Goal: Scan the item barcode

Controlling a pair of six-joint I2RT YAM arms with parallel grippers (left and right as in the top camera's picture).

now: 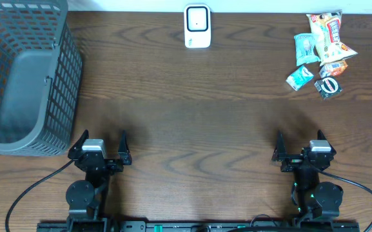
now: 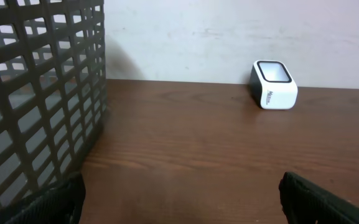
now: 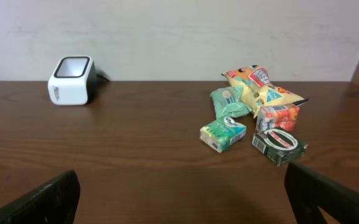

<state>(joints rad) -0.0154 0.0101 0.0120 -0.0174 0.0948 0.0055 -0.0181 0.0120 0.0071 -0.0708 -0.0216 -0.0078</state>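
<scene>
While both our grippers wait at the near edge with fingers spread wide and holding nothing, the snack pile [image 1: 321, 55] lies well ahead of our right gripper [image 1: 299, 149], a little to its right, so that arm is the nearer one. The scanner [image 1: 197, 26] stands at the far edge, ahead and left of those fingers. Our left gripper [image 1: 100, 147] sits beside the basket [image 1: 57, 116], well apart from the snacks.
</scene>
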